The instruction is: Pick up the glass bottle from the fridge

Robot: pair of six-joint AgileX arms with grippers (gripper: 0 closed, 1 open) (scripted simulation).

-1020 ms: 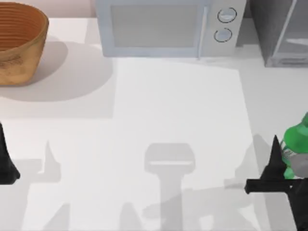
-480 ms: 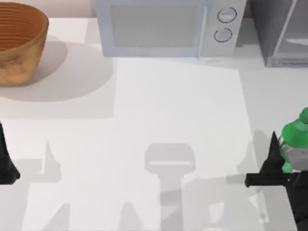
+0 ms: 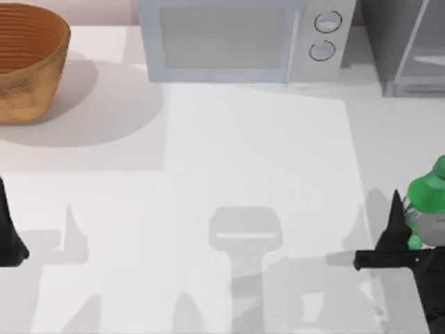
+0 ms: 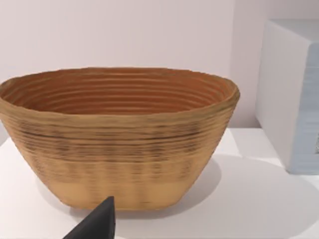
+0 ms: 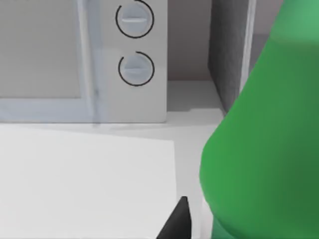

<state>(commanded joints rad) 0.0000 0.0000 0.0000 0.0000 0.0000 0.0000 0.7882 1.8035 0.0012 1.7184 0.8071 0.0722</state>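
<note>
White table [image 3: 250, 139], basket [image 3: 28, 59], microwave [image 3: 243, 38], fridge [image 3: 407, 45]

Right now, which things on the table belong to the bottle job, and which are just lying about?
In the job:
- glass bottle, at the table's right edge, far from the fridge
- fridge, back right
- right pincer, around the bottle

Lying about:
- microwave, back centre
- wicker basket, back left
- left pincer, parked at the left edge

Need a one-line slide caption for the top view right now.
Right gripper holds the glass bottle at the table's right edge, away from the fridge.
</note>
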